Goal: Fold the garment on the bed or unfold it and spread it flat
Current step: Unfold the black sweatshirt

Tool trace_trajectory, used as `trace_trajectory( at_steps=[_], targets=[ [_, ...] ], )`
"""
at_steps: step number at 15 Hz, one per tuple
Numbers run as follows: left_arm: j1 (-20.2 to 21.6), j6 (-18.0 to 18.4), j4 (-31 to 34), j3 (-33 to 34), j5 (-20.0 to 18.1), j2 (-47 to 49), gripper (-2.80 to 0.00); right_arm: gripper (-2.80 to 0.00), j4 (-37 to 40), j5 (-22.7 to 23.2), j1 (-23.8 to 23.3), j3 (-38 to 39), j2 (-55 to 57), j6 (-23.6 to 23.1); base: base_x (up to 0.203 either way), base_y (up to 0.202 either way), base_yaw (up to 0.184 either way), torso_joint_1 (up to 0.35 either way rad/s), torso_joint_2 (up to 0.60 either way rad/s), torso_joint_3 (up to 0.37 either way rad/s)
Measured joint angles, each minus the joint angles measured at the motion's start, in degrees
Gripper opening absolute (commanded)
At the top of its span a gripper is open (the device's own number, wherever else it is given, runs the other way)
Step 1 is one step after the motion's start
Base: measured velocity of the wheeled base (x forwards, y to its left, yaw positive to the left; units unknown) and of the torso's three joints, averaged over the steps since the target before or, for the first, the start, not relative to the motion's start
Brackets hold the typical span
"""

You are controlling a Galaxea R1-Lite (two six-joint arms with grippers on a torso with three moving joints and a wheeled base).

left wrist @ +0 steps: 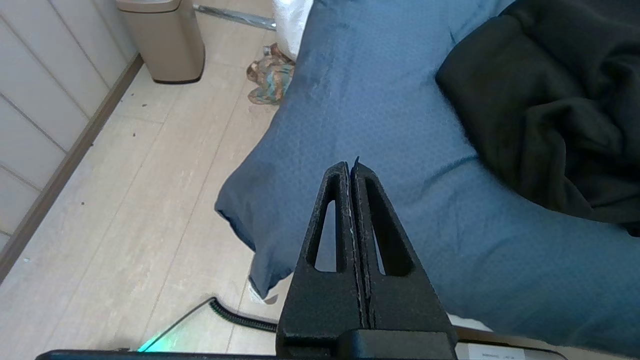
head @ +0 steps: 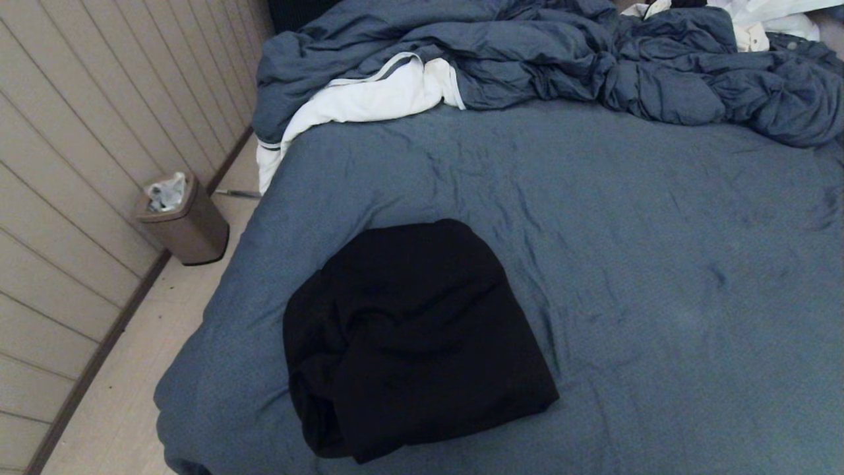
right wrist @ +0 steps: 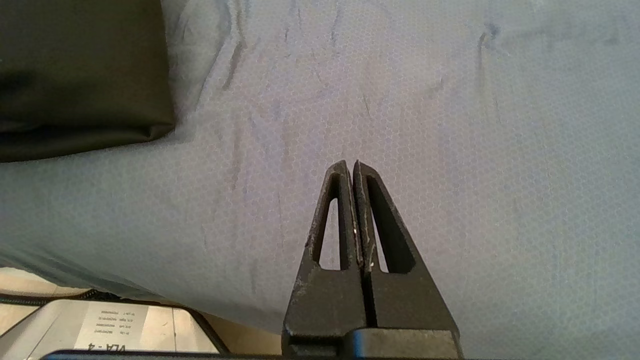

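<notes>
The garment, a black sweatshirt, lies folded into a compact bundle near the front left of the bed, which has a slate-blue sheet. Neither arm shows in the head view. In the left wrist view my left gripper hovers shut and empty over the bed's front left corner, with the garment off to one side. In the right wrist view my right gripper is shut and empty above bare sheet, and a folded edge of the garment lies apart from it.
A rumpled blue-grey duvet and a white cloth with a grey stripe lie heaped at the head of the bed. A tan waste bin stands on the floor by the panelled wall. A small patterned item lies on the floor.
</notes>
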Motion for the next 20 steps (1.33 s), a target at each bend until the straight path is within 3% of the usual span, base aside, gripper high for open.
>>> trace_trajectory(
  at_steps=[3,7,11,14,17,20],
  targets=[
    [0.0,0.0,0.0,0.0,0.0,0.0,-2.80,-2.80,3.1,0.2,0.0,-2.2,0.3,-0.1,0.000,0.000,0.000,0.000,0.00,0.000],
    [-0.1,-0.1,0.0,0.0,0.0,0.0,-2.80,-2.80,9.2,0.4,0.3,-17.7,7.2,-0.2,0.000,0.000,0.000,0.000,0.00,0.000],
    [0.0,-0.1,0.0,0.0,0.0,0.0,-2.80,-2.80,10.3,0.3,2.7,-35.8,25.5,1.2,0.000,0.000,0.000,0.000,0.00,0.000],
    [0.0,-0.3,-0.1,0.0,0.1,0.0,-2.80,-2.80,11.5,0.0,5.8,-53.7,44.3,4.5,0.000,0.000,0.000,0.000,0.00,0.000],
    [0.0,-0.3,-0.1,0.0,0.1,0.0,-2.80,-2.80,17.1,-1.7,13.5,-75.6,63.3,8.6,0.000,0.000,0.000,0.000,0.00,0.000],
    [0.0,-0.3,-0.1,0.0,0.0,0.0,-2.80,-2.80,25.7,-7.7,25.7,-93.0,80.1,11.7,0.000,0.000,0.000,0.000,0.00,0.000]
  ],
)
